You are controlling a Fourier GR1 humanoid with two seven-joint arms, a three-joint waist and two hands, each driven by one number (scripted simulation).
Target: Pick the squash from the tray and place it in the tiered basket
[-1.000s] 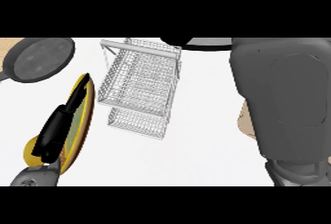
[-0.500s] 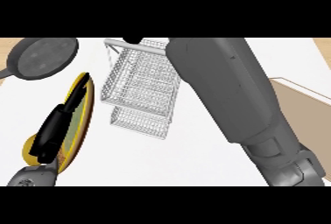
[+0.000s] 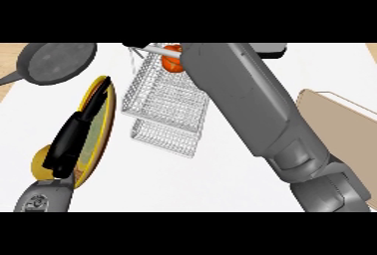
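The orange squash [image 3: 171, 61] shows at the top tier of the wire tiered basket [image 3: 165, 107], just under the basket's white handle bar. My right forearm [image 3: 243, 104] stretches from the lower right across the basket, and its far end meets the squash. The forearm hides my right hand. The yellow-rimmed tray [image 3: 101, 130] is seen nearly edge-on at the left. My left hand [image 3: 68, 144] lies flat against it with straight fingers, holding it.
A grey frying pan [image 3: 56, 62] sits at the upper left. A tan cutting board [image 3: 340, 122] lies at the right edge. A yellow round shape [image 3: 40, 163] peeks out beside my left hand. White counter shows below the basket.
My right arm has swung left and forward over the basket, and the squash now shows at the top tier. My left hand and the tray have stayed put.
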